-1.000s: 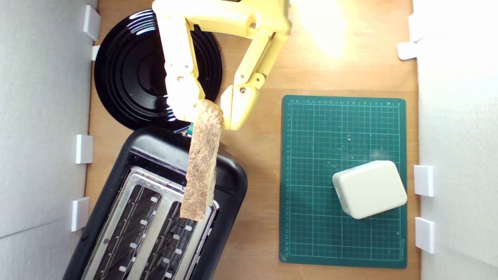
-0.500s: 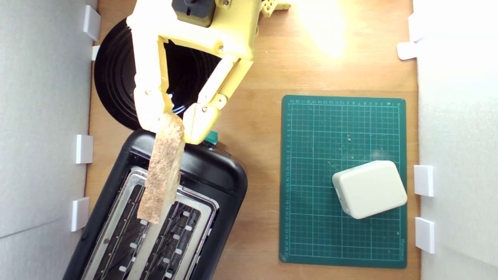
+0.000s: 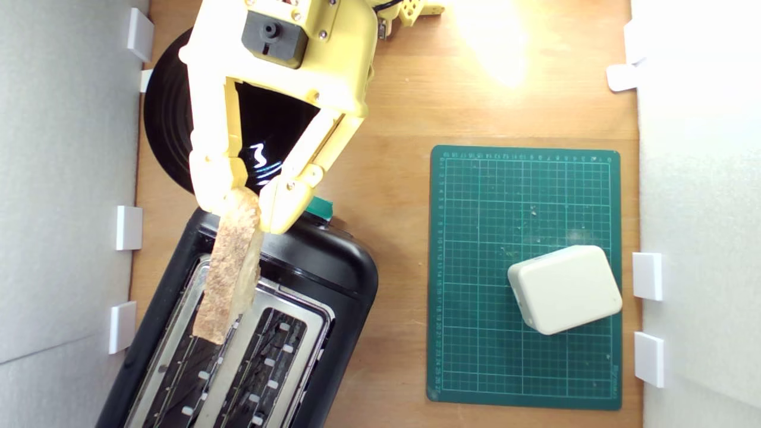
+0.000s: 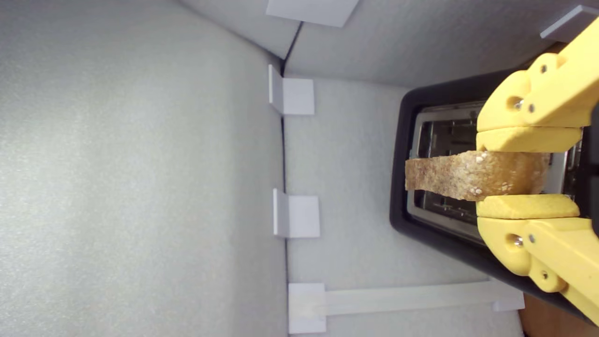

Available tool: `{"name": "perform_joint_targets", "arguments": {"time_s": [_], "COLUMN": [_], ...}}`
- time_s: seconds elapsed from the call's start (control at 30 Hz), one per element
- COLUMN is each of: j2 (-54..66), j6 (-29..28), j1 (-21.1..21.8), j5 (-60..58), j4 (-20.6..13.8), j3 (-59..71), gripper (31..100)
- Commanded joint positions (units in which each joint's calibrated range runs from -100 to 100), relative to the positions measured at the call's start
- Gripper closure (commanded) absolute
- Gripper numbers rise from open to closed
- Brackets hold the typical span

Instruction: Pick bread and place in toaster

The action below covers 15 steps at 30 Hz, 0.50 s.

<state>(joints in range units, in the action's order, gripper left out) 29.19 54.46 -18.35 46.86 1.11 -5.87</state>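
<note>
Over the toaster: the bread hangs crust-side up above the silver top plate, its free end over the slot nearer the exterior view's left.
Bread: a narrow tan-brown wedge, seen edge-on; whether it touches the toaster cannot be told.
Bread in the wrist view: the slice juts out from between the two yellow pads, with the toaster opening behind it.
Gripper: the yellow gripper is clamped on the bread's upper end, one finger on each side of the slice.
Gripper in the wrist view: both pads press against the slice's faces.
Toaster: the black toaster lies skewed beneath the bread, both slots open to view; a green lever knob shows just beside the gripper.
Beyond the toaster: a round black plate lies past its knob end, partly under the arm.
Beside the toaster: toward the exterior view's right, a green cutting mat carries a white rounded block.
Under all: a wooden table.
</note>
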Motion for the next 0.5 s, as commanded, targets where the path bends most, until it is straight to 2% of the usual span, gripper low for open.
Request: {"name": "perform_joint_targets", "arguments": {"time_s": [0.0, 0.47], "j2": [-0.9, -3.2], "j6": [0.9, 1.0], "j1": [-1.6, -2.8], "j5": [0.1, 0.0], "j4": [0.2, 0.3], "j3": [-3.3, -3.3], "gripper": [81.1, 81.1]}}
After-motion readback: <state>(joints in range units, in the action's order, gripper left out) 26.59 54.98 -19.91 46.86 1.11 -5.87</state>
